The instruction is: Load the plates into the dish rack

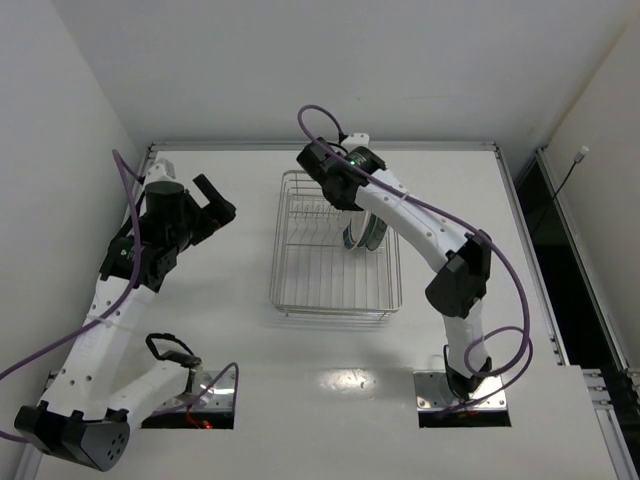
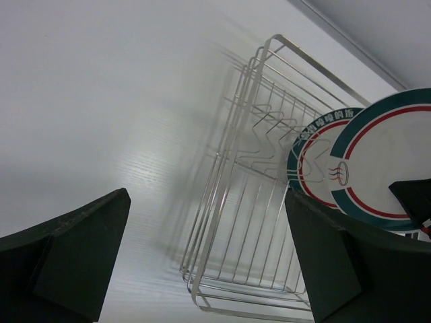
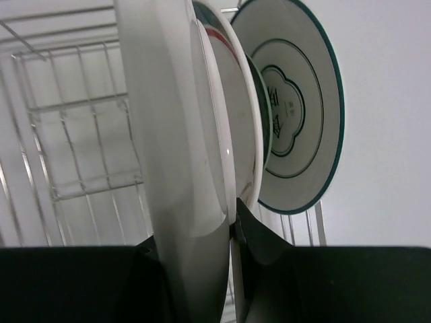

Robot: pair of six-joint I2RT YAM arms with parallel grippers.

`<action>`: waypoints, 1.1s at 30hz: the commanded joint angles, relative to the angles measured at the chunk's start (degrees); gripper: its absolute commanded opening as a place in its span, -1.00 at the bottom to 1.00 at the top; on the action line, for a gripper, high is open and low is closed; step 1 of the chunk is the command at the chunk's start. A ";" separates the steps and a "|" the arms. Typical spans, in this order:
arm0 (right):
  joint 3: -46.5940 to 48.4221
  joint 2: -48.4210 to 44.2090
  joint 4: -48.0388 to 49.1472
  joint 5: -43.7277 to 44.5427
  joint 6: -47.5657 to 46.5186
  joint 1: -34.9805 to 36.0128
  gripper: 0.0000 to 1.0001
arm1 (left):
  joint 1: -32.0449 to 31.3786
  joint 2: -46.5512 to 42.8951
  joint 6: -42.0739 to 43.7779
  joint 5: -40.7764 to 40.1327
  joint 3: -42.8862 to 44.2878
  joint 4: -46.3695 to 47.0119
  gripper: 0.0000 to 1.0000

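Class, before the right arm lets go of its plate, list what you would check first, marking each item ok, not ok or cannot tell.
1. Right gripper shut on the held plate: ok.
2. Held plate upright, inside the dish rack: ok.
3. Its lower rim seated between prongs: cannot tell, hidden.
4. Neighbouring plates standing upright beside it: ok.
5. Left gripper open, empty, apart from the rack: ok.

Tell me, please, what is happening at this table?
The right gripper is shut on the rim of a white plate, holding it upright in the dish rack beside other plates standing there. The left gripper hangs open over the table to the rack's left, holding nothing.
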 commanded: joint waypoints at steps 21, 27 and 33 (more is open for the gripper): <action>-17.10 -3.03 16.54 -4.66 -5.44 -1.37 -0.43 | 0.58 1.02 2.38 3.23 -1.49 -0.64 0.99; -13.85 -8.73 14.23 -4.06 -5.44 -1.37 0.22 | 0.58 2.17 2.99 5.69 -2.02 0.76 0.99; -10.06 -19.34 8.96 -6.23 -6.05 -0.75 0.54 | 0.58 2.17 6.33 11.22 -3.95 6.55 0.99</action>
